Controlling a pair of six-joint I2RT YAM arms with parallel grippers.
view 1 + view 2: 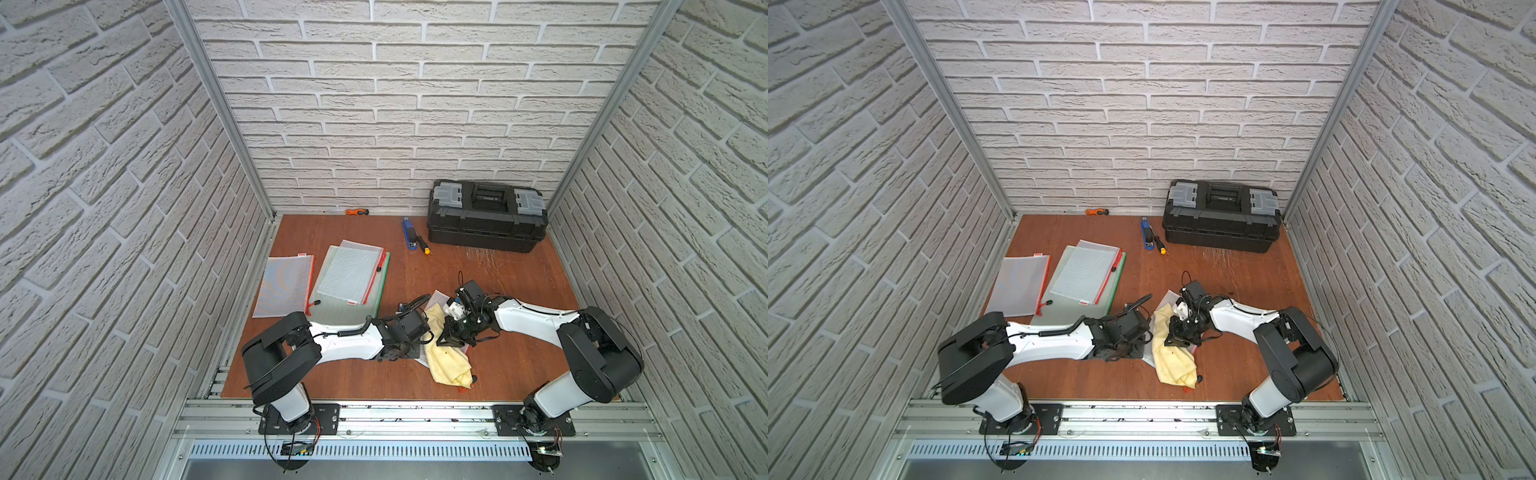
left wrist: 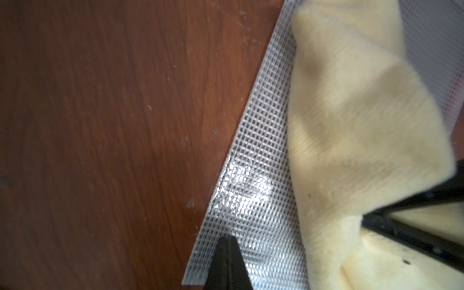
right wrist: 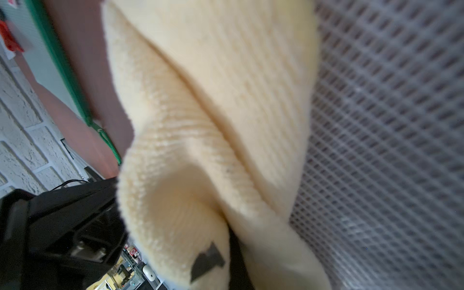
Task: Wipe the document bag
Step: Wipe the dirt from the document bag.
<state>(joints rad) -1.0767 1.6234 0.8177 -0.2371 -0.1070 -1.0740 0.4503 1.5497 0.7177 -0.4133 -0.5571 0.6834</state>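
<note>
— two arms met where, exactly?
— over the document bag (image 1: 439,297), a clear mesh one that lay flat near the front middle of the table (image 1: 519,299). a yellow cloth (image 1: 451,365) covered most of it, so only a far corner and a near edge showed in both top views.
— what was the left gripper (image 2: 227,258) doing?
— its jaws were pressed together with nothing between them. the tip rested on the bag's mesh close to its edge, just beside the cloth.
— and the right gripper (image 1: 453,338)?
— it was clamped on a bunched fold of the cloth and pointed down at the bag. its wrist view showed cloth draped across the fingers, with mesh right beside it.
— was the cloth spread out?
— no, it was crumpled and trailed toward the table's front edge.
— anything else?
— a red-zipped bag (image 1: 284,284) and a stack of bags (image 1: 351,274) lay side by side on the left. a black toolbox (image 1: 486,216) sat in the far right corner.
</note>
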